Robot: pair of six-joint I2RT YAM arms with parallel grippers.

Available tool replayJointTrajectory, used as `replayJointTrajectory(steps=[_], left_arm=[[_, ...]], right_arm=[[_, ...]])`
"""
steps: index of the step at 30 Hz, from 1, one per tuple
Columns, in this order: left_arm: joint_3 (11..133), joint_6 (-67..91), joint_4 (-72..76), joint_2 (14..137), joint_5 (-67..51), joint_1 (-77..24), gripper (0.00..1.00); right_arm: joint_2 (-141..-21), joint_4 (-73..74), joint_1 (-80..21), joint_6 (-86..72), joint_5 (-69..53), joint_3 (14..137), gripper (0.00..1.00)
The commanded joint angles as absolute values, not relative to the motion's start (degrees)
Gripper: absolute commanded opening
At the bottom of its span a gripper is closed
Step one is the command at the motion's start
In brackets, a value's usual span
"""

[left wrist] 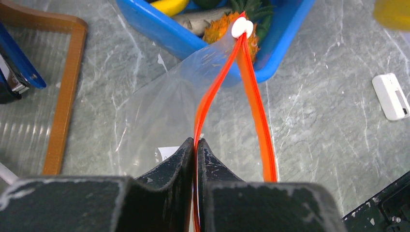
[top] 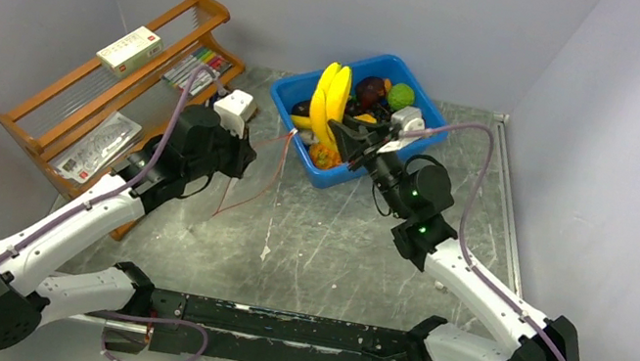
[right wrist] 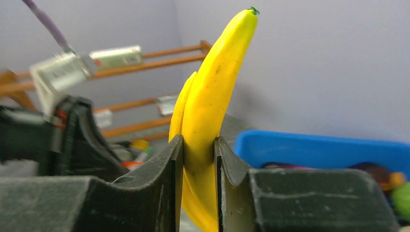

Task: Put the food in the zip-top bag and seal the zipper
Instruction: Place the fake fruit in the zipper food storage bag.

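Observation:
My left gripper (left wrist: 196, 143) is shut on one side of the zipper (left wrist: 212, 92), the red-orange strip at the mouth of the clear zip-top bag (left wrist: 159, 111). The bag's mouth gapes, with a white slider (left wrist: 241, 27) at its far end. In the top view the bag (top: 258, 170) hangs by my left gripper (top: 246, 156), left of the bin. My right gripper (right wrist: 198, 145) is shut on the yellow banana bunch (right wrist: 217, 87), held upright over the blue bin's (top: 328, 180) left part (top: 331, 93). A green ball (top: 400, 95), dark grapes (top: 372, 90) and an orange piece (top: 325, 156) lie in the bin.
A wooden rack (top: 114, 85) with boxes and packets stands at the far left. A small white flat object (left wrist: 391, 96) lies on the grey tabletop. Walls close in behind and on both sides.

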State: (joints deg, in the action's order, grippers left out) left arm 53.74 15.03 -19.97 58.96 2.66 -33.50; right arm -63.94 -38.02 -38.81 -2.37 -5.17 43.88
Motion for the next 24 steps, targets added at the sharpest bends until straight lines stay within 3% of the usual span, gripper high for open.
replayJointTrajectory(steps=[1,7,13,18,24], left_arm=[[58.18,15.10,-18.24,59.84,2.52,-32.90,0.07],[59.31,18.89,-15.70,60.41,-1.08,-32.69,0.07],[59.06,19.51,-14.73,61.46,-0.96,-32.65,0.07],[59.02,20.30,-14.18,62.34,-1.88,-32.61,0.07],[59.06,22.99,-12.18,62.41,-5.15,-32.08,0.07]], right_arm=[[-62.45,-36.70,-39.19,-30.56,-3.53,48.04,0.00],[-60.30,-55.48,-39.20,-52.20,-0.65,38.10,0.00],[-60.96,-62.76,-39.20,-59.15,-2.70,36.16,0.00],[-65.52,-77.93,-39.39,-67.70,-3.70,33.81,0.00],[-72.05,-80.99,-42.37,-70.17,-4.60,36.78,0.00]])
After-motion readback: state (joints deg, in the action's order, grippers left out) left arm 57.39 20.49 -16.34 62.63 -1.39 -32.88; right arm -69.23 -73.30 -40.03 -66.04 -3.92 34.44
